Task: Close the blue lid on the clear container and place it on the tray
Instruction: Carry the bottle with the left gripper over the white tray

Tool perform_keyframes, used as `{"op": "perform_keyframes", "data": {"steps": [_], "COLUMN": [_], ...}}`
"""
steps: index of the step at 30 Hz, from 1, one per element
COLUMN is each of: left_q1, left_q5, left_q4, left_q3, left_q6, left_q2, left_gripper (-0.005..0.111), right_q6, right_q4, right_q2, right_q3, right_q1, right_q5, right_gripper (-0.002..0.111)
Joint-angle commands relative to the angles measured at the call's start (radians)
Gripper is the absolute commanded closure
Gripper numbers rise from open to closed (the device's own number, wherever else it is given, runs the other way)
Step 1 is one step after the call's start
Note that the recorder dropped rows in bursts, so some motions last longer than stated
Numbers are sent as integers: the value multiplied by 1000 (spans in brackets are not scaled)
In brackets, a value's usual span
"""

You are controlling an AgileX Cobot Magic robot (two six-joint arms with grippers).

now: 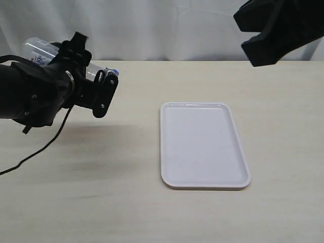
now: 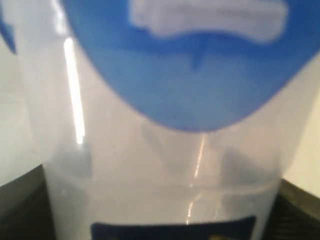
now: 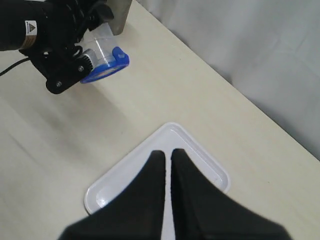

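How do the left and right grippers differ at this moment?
The left gripper is clamped on the clear container, which lies sideways with the blue lid at its end. The right gripper is shut on nothing. The left gripper is off to the side of the tray, and the right gripper hangs above the tray. Both are black two-fingered grippers.

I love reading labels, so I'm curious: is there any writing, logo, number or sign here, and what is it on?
No words can be read.
Warning triangle sticker on the black left arm: a sign only, no legible text.
Printed label on the clear container: dark blue, too blurred to read.
Pale sticker on the blue lid: too blurred to read.
The tray: no text visible.
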Motion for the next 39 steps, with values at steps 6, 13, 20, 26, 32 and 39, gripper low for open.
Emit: {"op": "perform_keyframes", "data": {"steps": [6,13,20,26,32,39], "left_q1": [0,0,0,0,0,0], "left_q5": [-844,-1223,-1475,-1698,-1719,-1729], "left_q4": [-172,-435,-648,-831,-834,-842], "left_q3": [-52,-114,-182,-275,-360,-376], "left_q6": [-427,-471,-471,-471,-471,-469], "left_q2": [-9,84,249,380,489,564], "left_gripper": [107,107,107,107,107,107], "right_q6": [13,32,57,61,63,63], "right_q4": [0,-4,-27,-34,-31,-27], "right_q2": [-6,-6,-6,-6,-6,-6], "right_q3": [5,5,5,5,5,5], "right_q1": [2,2,2,2,2,2], "right_q5": [-7,-7,-7,-7,-7,-7], "right_gripper": [104,104,104,104,104,104]}}
